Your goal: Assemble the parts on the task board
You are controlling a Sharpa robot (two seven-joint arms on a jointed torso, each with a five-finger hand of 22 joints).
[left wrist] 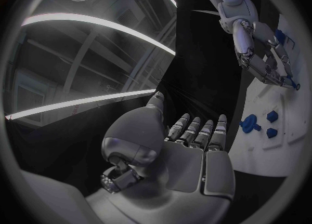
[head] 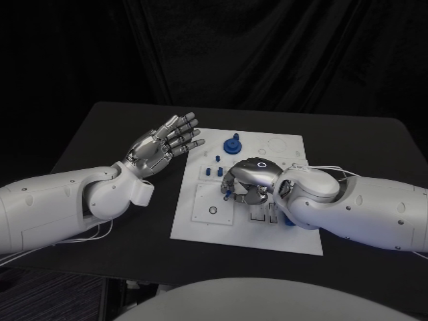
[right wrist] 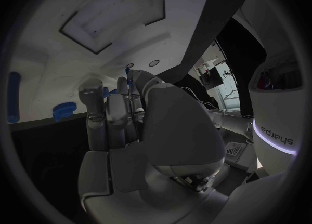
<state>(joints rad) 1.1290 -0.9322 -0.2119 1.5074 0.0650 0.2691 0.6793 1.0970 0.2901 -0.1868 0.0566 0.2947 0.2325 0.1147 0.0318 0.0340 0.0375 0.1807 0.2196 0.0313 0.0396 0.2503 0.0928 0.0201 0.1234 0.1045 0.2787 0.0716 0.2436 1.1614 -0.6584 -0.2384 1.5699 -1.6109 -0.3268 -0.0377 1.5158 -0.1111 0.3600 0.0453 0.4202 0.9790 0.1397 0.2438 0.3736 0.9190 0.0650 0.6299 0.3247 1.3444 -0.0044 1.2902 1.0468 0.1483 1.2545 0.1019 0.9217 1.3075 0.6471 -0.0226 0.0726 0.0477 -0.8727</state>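
One small blue part (left wrist: 296, 85) pinched in right hand (head: 249, 179) fingers (left wrist: 273, 68) over task board (head: 200, 224) middle; left hand (head: 163, 145) spread, empty, beside board's left edge, farther.

The left hand (head: 163, 146) is raised with its palm open and its fingers (left wrist: 197, 131) straight and close together, holding nothing, at the end of the left arm (head: 50, 204). The right hand (head: 245, 179) is turned palm down, fingers (right wrist: 111, 115) curled together and pinching something small and blue, the right arm (head: 378, 210) stretched behind it.
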